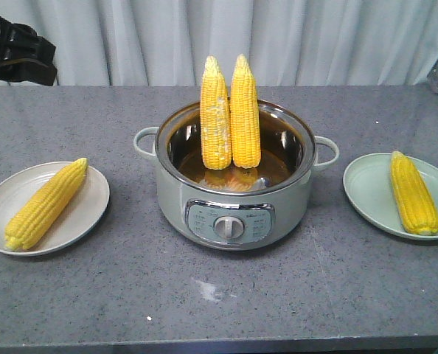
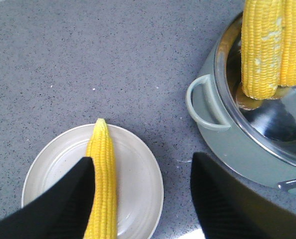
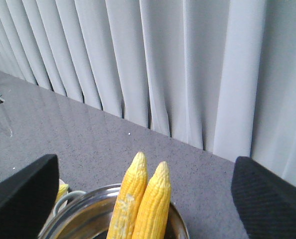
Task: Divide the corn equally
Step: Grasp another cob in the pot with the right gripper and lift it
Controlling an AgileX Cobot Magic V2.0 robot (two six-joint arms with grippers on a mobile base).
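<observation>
Two cobs (image 1: 230, 114) stand upright, touching, in the pot (image 1: 173, 210); a third cob (image 1: 46, 204) lies on the left plate (image 1: 88, 200), a fourth cob (image 1: 414, 193) on the right plate (image 1: 366, 184). You look about halfway: each plate wants one more. Your left end effector (image 2: 143, 167) and right end effector (image 3: 144, 164) hang spread, holding nothing.
</observation>
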